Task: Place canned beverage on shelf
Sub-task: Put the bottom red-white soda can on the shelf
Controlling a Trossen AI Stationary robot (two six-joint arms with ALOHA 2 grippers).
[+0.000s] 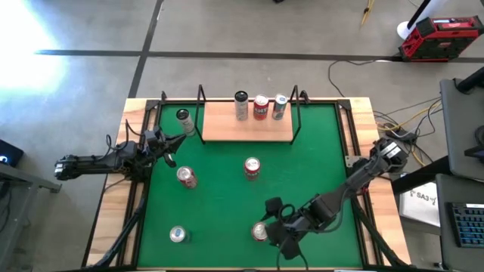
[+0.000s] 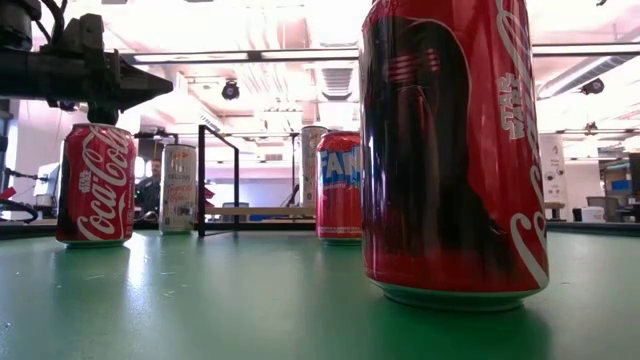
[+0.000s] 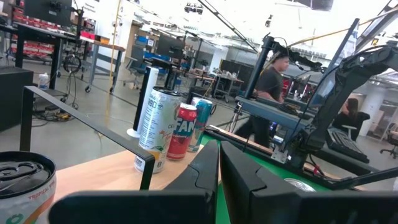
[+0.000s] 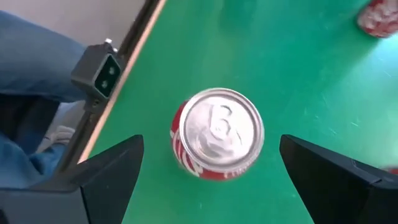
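Note:
The light wood shelf stands at the mat's far side with three cans upright on it; the shelf and these cans also show in the left wrist view. A red can stands upright on the green mat near the front edge. It stands large in the low view. My right gripper is open above it, one finger on either side of its silver top, touching nothing. My left gripper is shut and empty left of the shelf, beside a white can.
More cans stand upright on the mat: one at mid left, one in the middle, one near front left. The shelf's black uprights rise at its corners. A person's leg is beyond the table's edge.

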